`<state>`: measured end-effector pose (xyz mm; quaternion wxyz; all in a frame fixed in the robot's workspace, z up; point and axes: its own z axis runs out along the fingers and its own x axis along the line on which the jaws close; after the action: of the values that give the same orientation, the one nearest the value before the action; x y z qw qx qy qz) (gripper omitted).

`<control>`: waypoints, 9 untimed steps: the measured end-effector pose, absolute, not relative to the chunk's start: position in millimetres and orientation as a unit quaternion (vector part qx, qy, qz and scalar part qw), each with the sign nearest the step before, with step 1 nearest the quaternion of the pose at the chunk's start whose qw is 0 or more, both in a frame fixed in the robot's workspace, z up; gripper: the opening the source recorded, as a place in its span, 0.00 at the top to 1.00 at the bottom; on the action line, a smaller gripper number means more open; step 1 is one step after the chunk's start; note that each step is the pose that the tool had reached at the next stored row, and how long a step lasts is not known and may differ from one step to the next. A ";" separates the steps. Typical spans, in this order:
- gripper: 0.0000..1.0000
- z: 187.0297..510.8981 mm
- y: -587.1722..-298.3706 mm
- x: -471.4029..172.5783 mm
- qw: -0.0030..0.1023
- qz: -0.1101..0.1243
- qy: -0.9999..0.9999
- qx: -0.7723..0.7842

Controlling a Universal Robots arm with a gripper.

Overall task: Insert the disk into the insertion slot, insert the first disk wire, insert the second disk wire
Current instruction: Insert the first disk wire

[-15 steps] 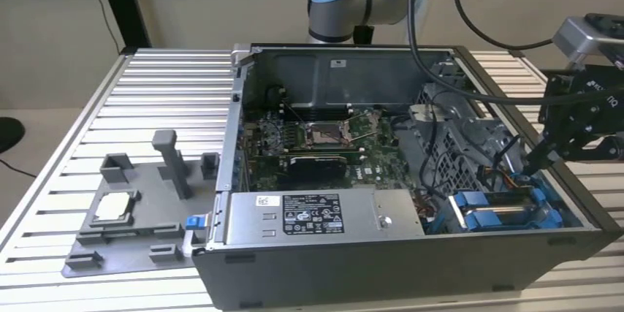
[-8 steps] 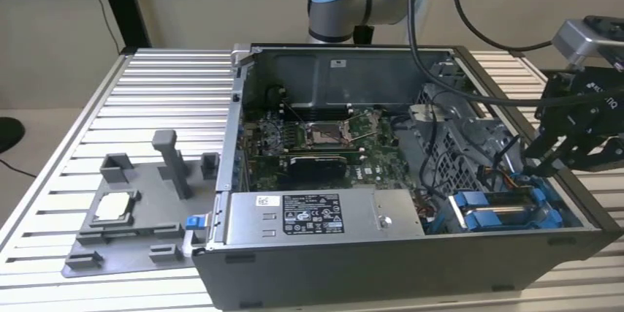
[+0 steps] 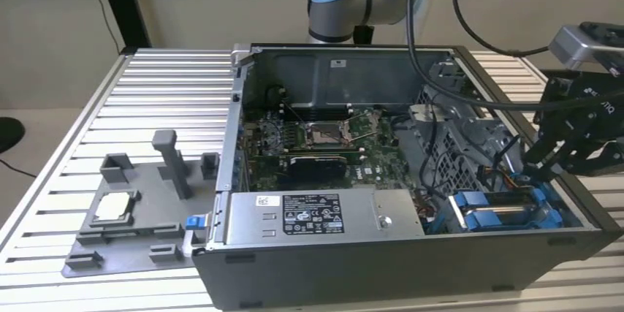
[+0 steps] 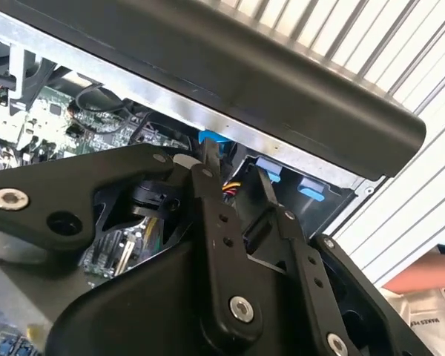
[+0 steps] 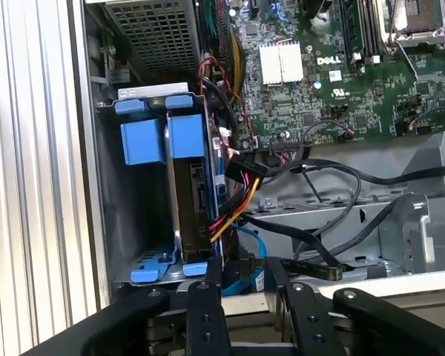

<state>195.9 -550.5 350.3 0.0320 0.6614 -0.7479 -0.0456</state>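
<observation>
The disk (image 5: 196, 200) stands on edge in its blue carrier (image 5: 185, 137) inside the insertion slot (image 5: 170, 222), a grey metal bay at the case's corner. In the exterior view the disk (image 3: 487, 213) sits in the bay (image 3: 546, 213) at the front right of the case. My gripper (image 5: 242, 267) hovers just off the disk's cable end, open, with nothing gripped. A black plug with yellow, red and orange wires (image 5: 241, 167) hangs loose beside the disk. A blue cable (image 5: 254, 241) loops close to my fingertips. The gripper (image 3: 534, 173) reaches down over the bay, and coloured wires show through its gap (image 4: 237, 182).
The motherboard (image 3: 322, 137) fills the case floor, with the grey power supply box (image 3: 322, 213) along the front. Black cables (image 5: 334, 174) cross beside the bay. A grey fixture (image 3: 137, 202) holding a pale flat part lies on the slatted table at the exterior view's left.
</observation>
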 end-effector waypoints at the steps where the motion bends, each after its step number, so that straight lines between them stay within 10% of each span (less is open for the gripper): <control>1: 0.00 350.3 -550.5 195.9 0.032 -0.046 -0.748 0.661; 2: 1.00 350.3 -550.5 195.9 0.032 -0.045 -0.748 0.661; 9: 1.00 362.4 -551.8 192.6 0.033 -0.046 -0.749 0.660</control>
<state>192.6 -551.8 362.4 0.0326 0.6600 -0.7491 -0.0464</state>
